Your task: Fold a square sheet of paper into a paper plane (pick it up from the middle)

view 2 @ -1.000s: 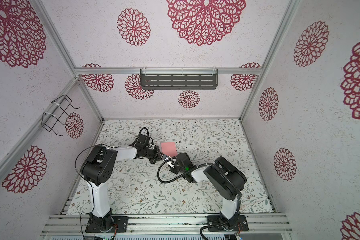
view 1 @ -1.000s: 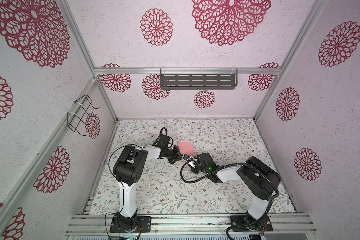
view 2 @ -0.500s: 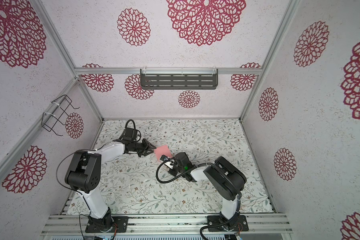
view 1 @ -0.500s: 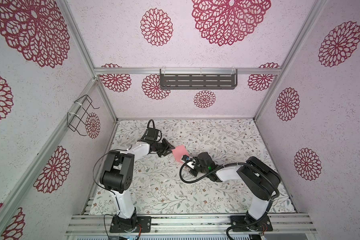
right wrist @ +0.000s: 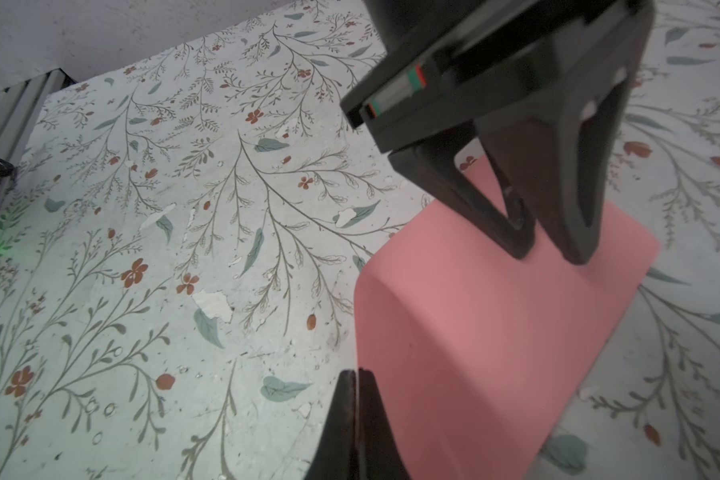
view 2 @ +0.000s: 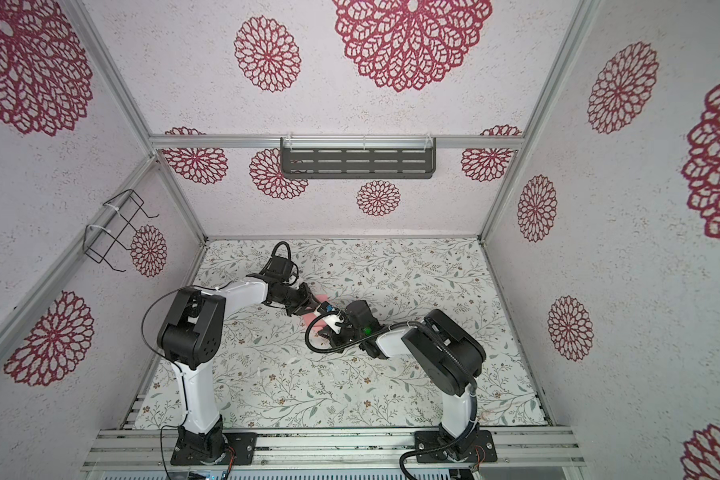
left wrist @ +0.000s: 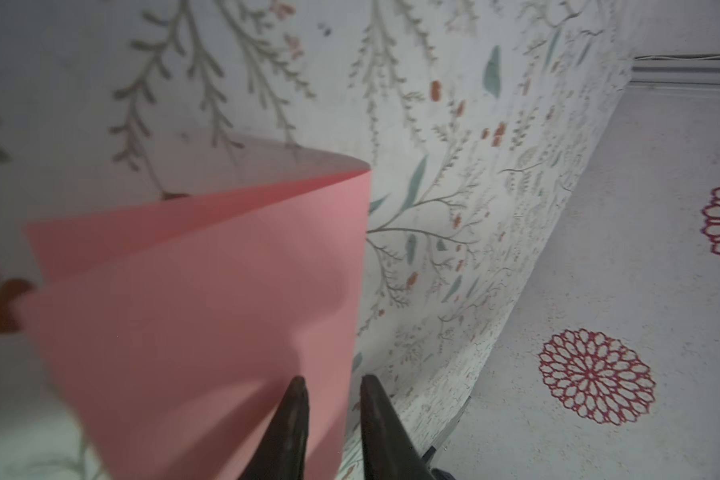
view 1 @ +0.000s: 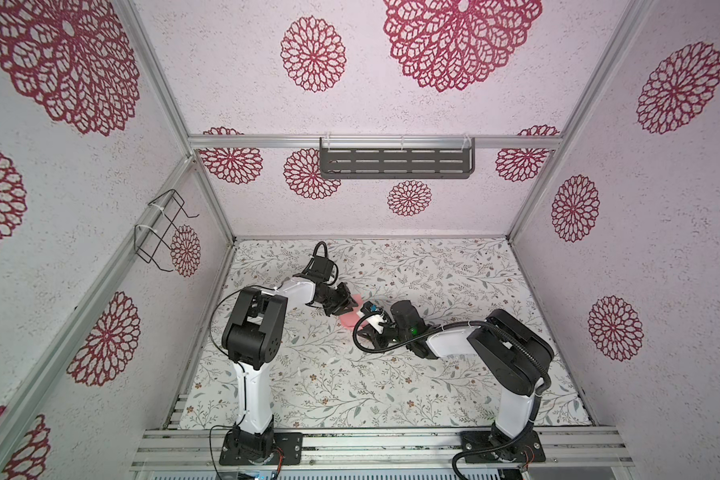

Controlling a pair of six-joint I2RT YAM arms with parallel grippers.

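Note:
The square sheet of paper (right wrist: 474,332) is salmon pink and bent into a soft arch above the floral table, mid-table in both top views (view 1: 348,322) (view 2: 311,320). My right gripper (right wrist: 356,372) is shut on its near edge; in a top view it sits at the sheet's right side (view 1: 364,328). My left gripper (left wrist: 332,378) straddles the opposite edge with a narrow gap between its fingers and is not pinching the paper (left wrist: 204,311). The right wrist view shows the left gripper (right wrist: 547,253) with its tips just over the sheet's far part. No paper plane shape shows.
A dark slotted shelf (view 1: 395,163) hangs on the back wall and a wire rack (view 1: 163,228) on the left wall. The right arm's cable (view 1: 360,345) loops over the mat (view 1: 454,270) in front of the sheet.
The left arm swung out toward the back left and came back to the sheet, its jaws now apart. The right gripper closed on the sheet, which shifted slightly forward-left and lifted into an arch.

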